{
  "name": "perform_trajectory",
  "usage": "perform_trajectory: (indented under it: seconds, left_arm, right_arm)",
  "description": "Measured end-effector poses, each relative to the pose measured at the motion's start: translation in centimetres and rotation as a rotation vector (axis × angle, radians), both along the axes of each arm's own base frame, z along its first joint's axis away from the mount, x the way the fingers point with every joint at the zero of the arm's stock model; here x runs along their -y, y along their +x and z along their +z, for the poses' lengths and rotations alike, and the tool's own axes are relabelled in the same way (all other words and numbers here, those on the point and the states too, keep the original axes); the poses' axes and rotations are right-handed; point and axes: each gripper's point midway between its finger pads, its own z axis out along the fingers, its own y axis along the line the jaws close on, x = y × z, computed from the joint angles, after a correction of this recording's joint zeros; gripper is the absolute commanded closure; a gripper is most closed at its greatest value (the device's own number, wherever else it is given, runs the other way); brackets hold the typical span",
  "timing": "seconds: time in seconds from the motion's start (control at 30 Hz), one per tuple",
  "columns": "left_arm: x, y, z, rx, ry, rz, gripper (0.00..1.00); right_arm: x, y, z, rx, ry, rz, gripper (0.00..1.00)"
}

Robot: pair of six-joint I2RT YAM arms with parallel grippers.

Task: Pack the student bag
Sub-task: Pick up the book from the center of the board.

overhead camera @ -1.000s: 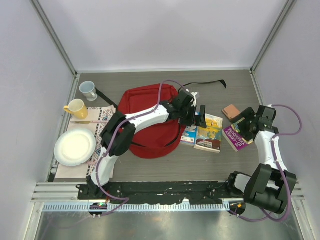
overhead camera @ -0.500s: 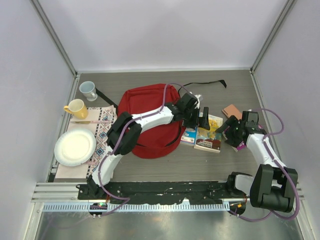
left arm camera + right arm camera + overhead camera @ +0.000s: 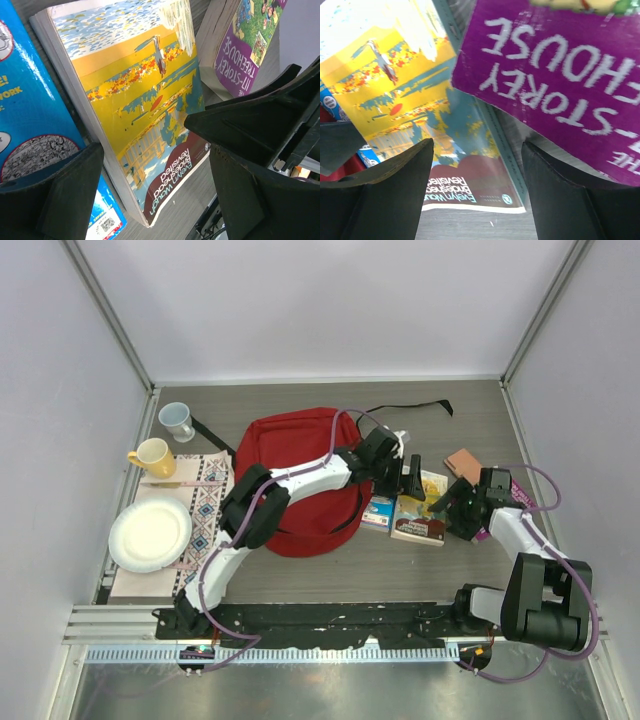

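The student bag point(image 3: 300, 480), a red backpack, lies flat at the table's middle; a sliver of it point(image 3: 340, 169) shows in the right wrist view. Right of it lie a blue book point(image 3: 378, 510), a yellow book point(image 3: 420, 518) and a purple book point(image 3: 492, 520). My left gripper point(image 3: 405, 480) is open above the yellow book point(image 3: 135, 95), with its fingers point(image 3: 55, 200) either side of the book's near corner. The right gripper point(image 3: 455, 505) is open too, low over the gap between the yellow book point(image 3: 400, 85) and the purple book point(image 3: 560, 75). Neither holds anything.
A small brown book point(image 3: 463, 462) lies behind the right gripper. At the left are a white mug point(image 3: 176, 420), a yellow mug point(image 3: 152, 456) and a white plate point(image 3: 150, 533) on a patterned cloth point(image 3: 208, 490). A black strap point(image 3: 410, 408) trails at the back.
The right arm has swung left from the purple book toward the yellow book's right edge. The left gripper has shifted a little right over the yellow book.
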Motion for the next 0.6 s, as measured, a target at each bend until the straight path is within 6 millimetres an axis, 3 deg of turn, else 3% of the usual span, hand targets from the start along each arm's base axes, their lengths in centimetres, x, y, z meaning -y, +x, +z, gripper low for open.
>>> perform_trajectory:
  seconds: [0.17,0.2,0.27,0.47,0.57,0.6]
  left_arm:
    - [0.7,-0.3,-1.0,-0.029,-0.006,-0.009,0.28]
    - [0.7,-0.3,-1.2,-0.029,-0.004,-0.010,0.37]
    - [0.7,-0.2,-1.3,-0.034,-0.002,-0.005,0.41]
    - [0.7,0.0,-1.3,-0.033,-0.008,0.003,0.76]
    - [1.1,0.0,-0.9,-0.031,-0.030,-0.006,0.75]
    - [1.2,-0.1,-0.7,-0.031,-0.037,-0.010,0.62]
  right_arm:
    - [-0.1,0.8,0.2,0.028,0.008,0.008,0.25]
    - [-0.1,0.8,0.2,0.029,0.007,0.008,0.25]
    - [0.0,0.8,0.2,0.030,0.005,0.005,0.28]
    - [0.4,0.7,0.0,0.025,-0.010,-0.001,0.38]
    - [0.3,0.6,-0.1,0.023,-0.007,-0.002,0.38]
    - [0.3,0.6,-0.1,0.026,-0.007,-0.002,0.38]
